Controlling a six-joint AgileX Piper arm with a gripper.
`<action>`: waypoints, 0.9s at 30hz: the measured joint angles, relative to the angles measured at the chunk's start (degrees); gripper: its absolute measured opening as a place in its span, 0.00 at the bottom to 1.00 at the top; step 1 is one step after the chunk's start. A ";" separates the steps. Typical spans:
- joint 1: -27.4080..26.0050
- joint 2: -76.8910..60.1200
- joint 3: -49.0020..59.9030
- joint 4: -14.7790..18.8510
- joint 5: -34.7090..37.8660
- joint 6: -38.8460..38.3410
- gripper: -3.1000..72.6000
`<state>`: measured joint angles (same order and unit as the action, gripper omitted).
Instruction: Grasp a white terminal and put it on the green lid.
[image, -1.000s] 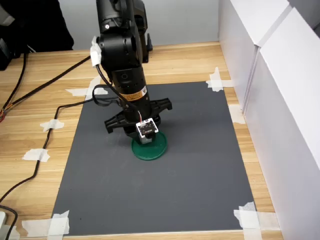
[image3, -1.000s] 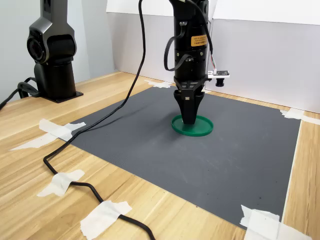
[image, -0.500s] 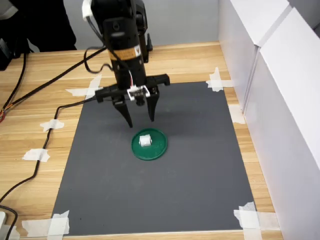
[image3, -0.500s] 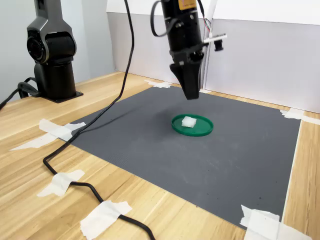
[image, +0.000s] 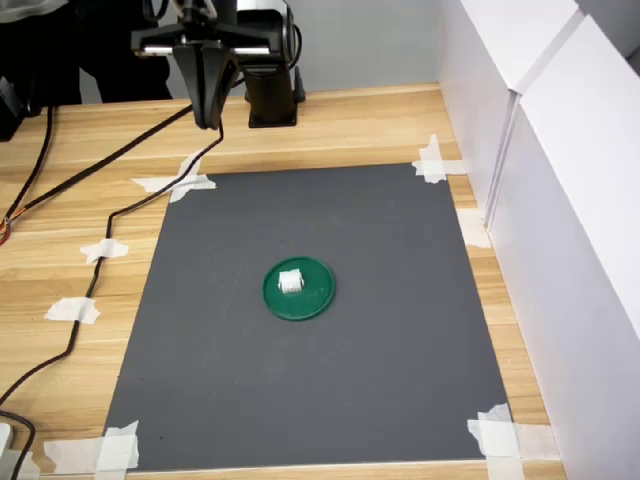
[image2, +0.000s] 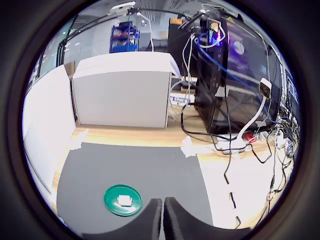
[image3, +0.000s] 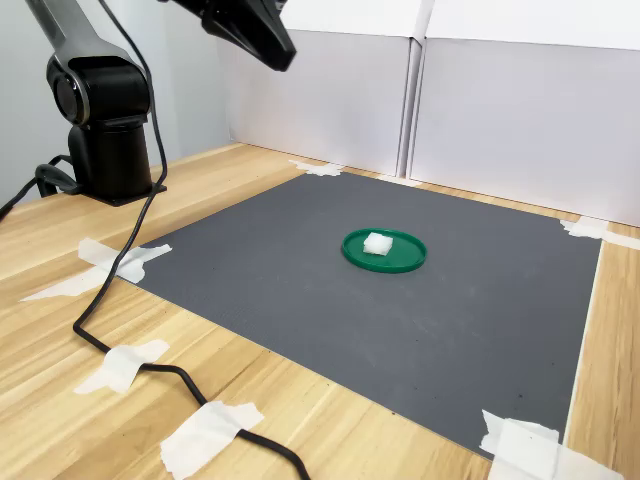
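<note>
First exterior view: the white terminal (image: 290, 282) lies on the green lid (image: 313, 300), a little toward 10 o'clock of the lid's middle — nothing touches it.
Green lid: flat on the dark grey mat (image: 400, 340), near the mat's middle in both exterior views.
Gripper (image: 211, 122): raised high, well apart from the lid, off the mat's corner at 11 o'clock in the first exterior view; it holds nothing.
Fingers: in the wrist view the two dark fingertips (image2: 151, 215) stand close side by side with only a thin slit between them — pressed almost together.
Second exterior view: the terminal (image3: 377, 243) sits inside the lid's (image3: 400, 262) rim, toward 10 o'clock; the arm's base (image3: 108, 150) stands on the wooden table (image3: 60, 340) at 9 o'clock.
Cable (image3: 120, 340): a black lead runs over the table, held by white tape strips (image3: 125, 364).
</note>
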<state>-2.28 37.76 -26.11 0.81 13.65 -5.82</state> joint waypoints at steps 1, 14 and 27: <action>0.00 -2.93 1.98 -0.02 -0.27 0.05 0.03; 0.00 -28.77 17.93 0.53 -0.77 0.23 0.03; 0.00 -38.35 23.02 1.57 2.32 -1.16 0.03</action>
<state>-2.28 -0.59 -3.09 2.38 15.98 -6.99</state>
